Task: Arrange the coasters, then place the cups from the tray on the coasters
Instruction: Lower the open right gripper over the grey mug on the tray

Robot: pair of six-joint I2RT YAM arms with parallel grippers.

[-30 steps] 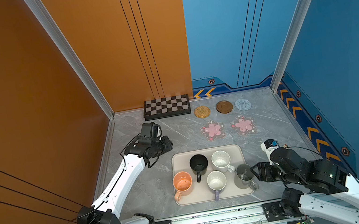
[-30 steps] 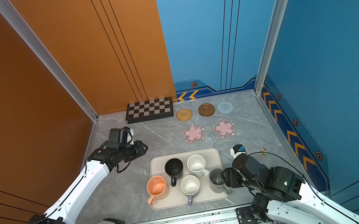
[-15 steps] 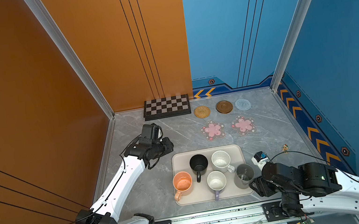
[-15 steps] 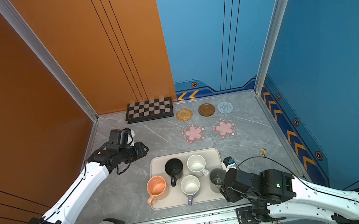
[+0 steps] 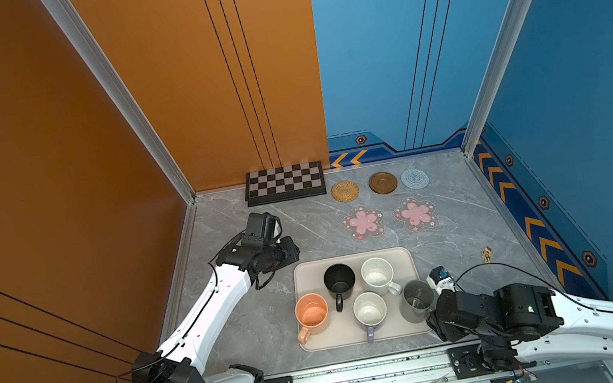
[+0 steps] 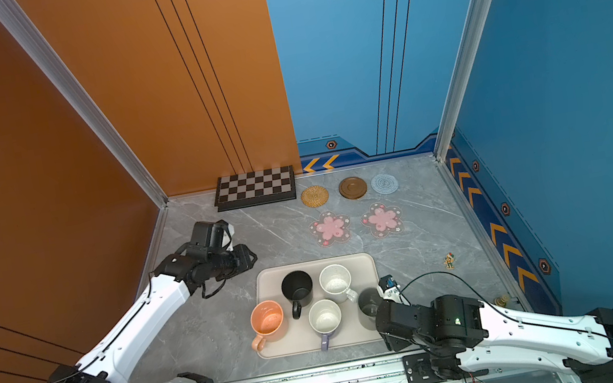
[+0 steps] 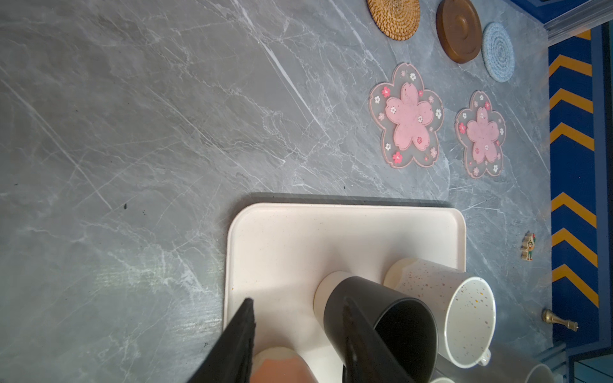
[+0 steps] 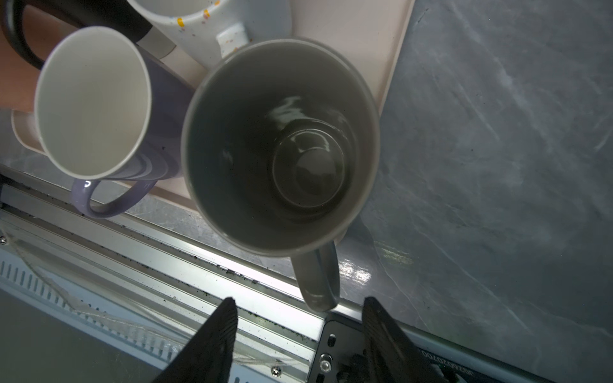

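The right arm (image 6: 444,321) hides the near side of the tall grey mug (image 6: 366,304) in a top view. In the right wrist view, the picture's edge cuts off the speckled mug (image 8: 205,30) and the black mug (image 8: 99,15). The little trinket (image 5: 486,254) on the table (image 5: 260,326) is a figurine.

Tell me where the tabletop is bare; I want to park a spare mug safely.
Widest bare table: left of the tray, beside the left arm. Also right of the tray, save a figurine. Crowded: the tray's five mugs, and its near right corner, where the open right gripper faces the grey mug.
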